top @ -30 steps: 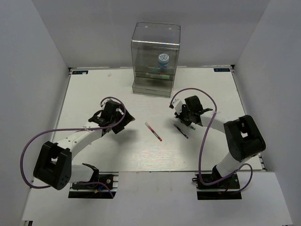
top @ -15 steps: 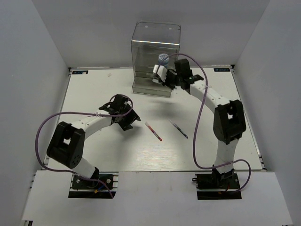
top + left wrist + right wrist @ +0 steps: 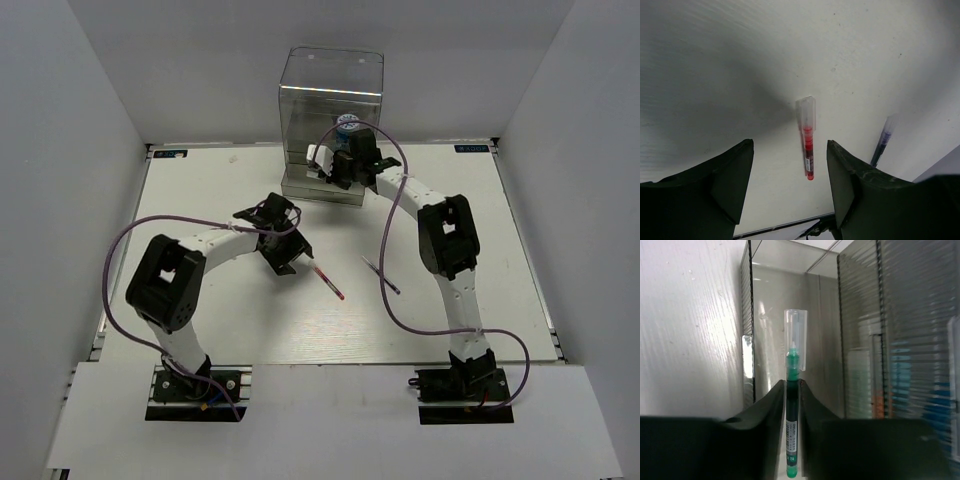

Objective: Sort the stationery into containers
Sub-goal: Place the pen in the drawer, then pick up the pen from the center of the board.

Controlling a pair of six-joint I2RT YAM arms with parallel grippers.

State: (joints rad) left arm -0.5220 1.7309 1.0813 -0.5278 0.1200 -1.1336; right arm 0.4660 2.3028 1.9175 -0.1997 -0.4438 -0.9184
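Fingers of the right gripper (image 3: 792, 396) are letting go of a green pen (image 3: 792, 365) at the clear box (image 3: 860, 300), left gripper (image 3: 790, 147) gapes over the red pen (image 3: 807, 150) on the table (image 3: 715, 50) — light, stiff, slick, I'd grip mid-barrel.

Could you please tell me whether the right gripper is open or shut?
The right gripper is slightly open and still opening; both fingers are letting go of the green pen.
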